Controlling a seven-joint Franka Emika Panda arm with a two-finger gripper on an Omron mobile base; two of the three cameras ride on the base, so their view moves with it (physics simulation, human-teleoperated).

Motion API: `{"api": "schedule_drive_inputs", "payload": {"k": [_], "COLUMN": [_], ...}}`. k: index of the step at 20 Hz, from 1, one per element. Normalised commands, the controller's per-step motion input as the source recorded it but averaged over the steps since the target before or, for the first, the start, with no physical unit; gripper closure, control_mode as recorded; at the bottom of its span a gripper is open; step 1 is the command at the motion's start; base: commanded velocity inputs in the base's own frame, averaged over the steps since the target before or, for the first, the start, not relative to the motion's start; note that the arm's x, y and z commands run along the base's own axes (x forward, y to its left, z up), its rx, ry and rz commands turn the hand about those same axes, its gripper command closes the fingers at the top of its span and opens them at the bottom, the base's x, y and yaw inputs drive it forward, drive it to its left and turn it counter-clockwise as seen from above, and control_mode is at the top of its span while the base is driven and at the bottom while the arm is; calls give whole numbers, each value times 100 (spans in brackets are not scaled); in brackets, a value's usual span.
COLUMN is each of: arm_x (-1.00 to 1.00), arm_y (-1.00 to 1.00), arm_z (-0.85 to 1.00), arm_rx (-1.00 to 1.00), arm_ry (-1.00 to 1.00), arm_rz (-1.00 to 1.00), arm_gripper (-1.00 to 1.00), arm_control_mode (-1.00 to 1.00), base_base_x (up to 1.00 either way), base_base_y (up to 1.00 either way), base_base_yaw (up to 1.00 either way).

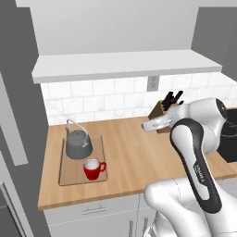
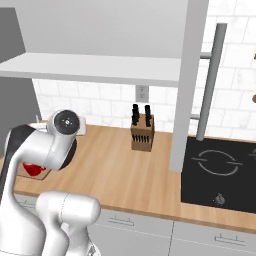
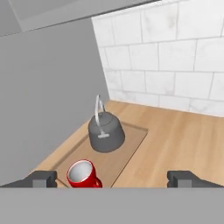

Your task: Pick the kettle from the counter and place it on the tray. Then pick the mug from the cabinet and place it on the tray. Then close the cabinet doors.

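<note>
Wooden tray [image 1: 69,175] lies on the counter [image 1: 134,152] near the left wall, carrying the kettle [image 1: 77,144] at its far end and the red mug [image 1: 93,169] upright at its near end, just apart. Above the counter, the end effector [image 3: 112,178] hovers released and empty, its fingers [image 3: 41,178] spread wide. One cabinet door [image 2: 186,85] stands open beside a knife block [image 2: 142,131].

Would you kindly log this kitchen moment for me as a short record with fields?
kettle: upright on the tray, at its far end
mug: upright on the tray's near end, apart from the kettle
claw: open, holding nothing, looking down toward the tray
cabinet door: one panel standing open above the counter
knife block: by the tiled wall
</note>
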Motion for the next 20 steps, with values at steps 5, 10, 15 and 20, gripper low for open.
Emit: {"api": "schedule_drive_inputs", "payload": {"k": [5, 10, 15, 20], "arm_x": [-10, -11, -16, -43], "arm_y": [-19, -19, -12, 11], "arm_z": [22, 19, 12, 7], "arm_rx": [-2, -2, -1, -13], "arm_ry": [0, 0, 0, -30], "arm_rz": [-8, -8, -6, 25], "arm_gripper": [-100, -100, -100, -100], "arm_control_mode": [-100, -100, -100, -100], "base_base_x": [0, 0, 0, 0], "base_base_y": [0, 0, 0, 0], "base_base_yaw": [0, 0, 0, 0]}}
